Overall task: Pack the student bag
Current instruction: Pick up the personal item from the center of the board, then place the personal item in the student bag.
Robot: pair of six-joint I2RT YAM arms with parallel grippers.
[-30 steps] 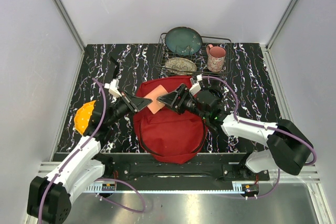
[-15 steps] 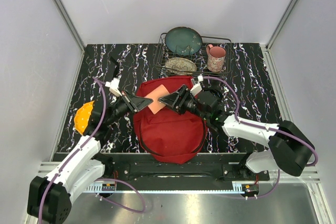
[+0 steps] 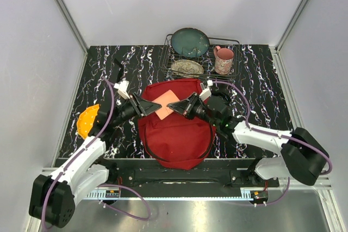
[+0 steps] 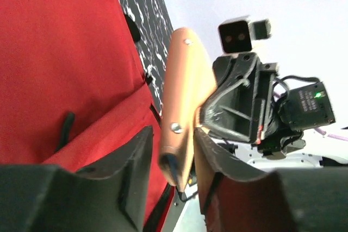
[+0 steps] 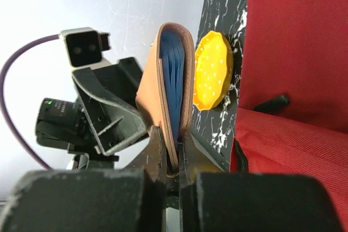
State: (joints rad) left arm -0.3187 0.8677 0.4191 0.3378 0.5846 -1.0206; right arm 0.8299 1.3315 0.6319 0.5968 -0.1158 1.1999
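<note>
The red student bag (image 3: 176,134) lies flat at the table's front middle, also seen in the left wrist view (image 4: 54,52) and the right wrist view (image 5: 293,36). A tan-covered notebook (image 3: 165,103) with blue pages hangs on edge above the bag's far part. My right gripper (image 3: 174,105) comes in from the right and is shut on the notebook's edge (image 5: 163,80), both fingers of the right gripper (image 5: 172,139) pressed on the cover. My left gripper (image 3: 154,107) faces it from the left. Around the notebook (image 4: 185,91) the left gripper (image 4: 173,133) stands open, with a gap beside one finger.
A wire dish rack (image 3: 235,42) at the back holds a teal plate (image 3: 190,42), a patterned plate (image 3: 186,68) and a pink mug (image 3: 223,60). A yellow faceted object (image 3: 87,120) lies at the table's left edge beside my left arm, and shows too in the right wrist view (image 5: 213,71).
My right gripper has shut on the notebook's right edge. My left gripper's jaws have spread apart. The notebook has shifted slightly to the right and toward me.
</note>
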